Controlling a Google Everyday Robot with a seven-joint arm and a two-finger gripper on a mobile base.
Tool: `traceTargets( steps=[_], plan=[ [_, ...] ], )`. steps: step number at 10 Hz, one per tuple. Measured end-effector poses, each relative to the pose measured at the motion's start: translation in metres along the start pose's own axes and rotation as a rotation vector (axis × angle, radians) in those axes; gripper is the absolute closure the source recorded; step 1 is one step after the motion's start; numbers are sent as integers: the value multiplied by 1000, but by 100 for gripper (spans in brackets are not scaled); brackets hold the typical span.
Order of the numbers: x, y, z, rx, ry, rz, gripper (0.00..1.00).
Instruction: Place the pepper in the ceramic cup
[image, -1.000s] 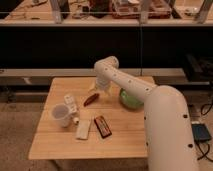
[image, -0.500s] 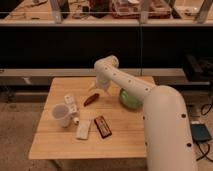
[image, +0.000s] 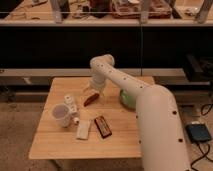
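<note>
Counting across the wooden worktop (image: 65, 147), each thing appears once: one pepper (image: 90, 100), one ceramic cup (image: 61, 114), one green bowl (image: 125, 100), one dark bar with red markings (image: 103, 126), one pale flat packet (image: 83, 129) and one small white block (image: 70, 101).

One white robot arm (image: 150, 115) comes in from the near right, bends at a rounded joint over the far edge of the worktop and drops to the pincer (image: 93, 91). The pincer hangs just above the far end of the pepper, very close to it. It is open, but whether it touches the pepper, I cannot tell.

The pepper is dark red and slender. It lies slantwise on the worktop near the middle, outside the cup and to the cup's right and farther back.

The ceramic cup stands upright on the left part of the worktop, with its mouth facing up. The white block sits just beyond the cup, between it and the pepper.

The packet and the dark bar lie side by side toward the near edge, the packet on the left and the bar on the right, both right of the cup.

The bowl sits at the right, partly hidden behind the arm.
</note>
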Motion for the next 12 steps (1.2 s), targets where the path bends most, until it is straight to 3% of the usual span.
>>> traceTargets(
  steps=[4, 8, 12],
  plan=[
    [-3, -4, 25, -71, -52, 69, 20],
    [9, -11, 44, -50, -46, 143, 20],
    [17, -8, 57, -43, -13, 152, 23]
  ],
)
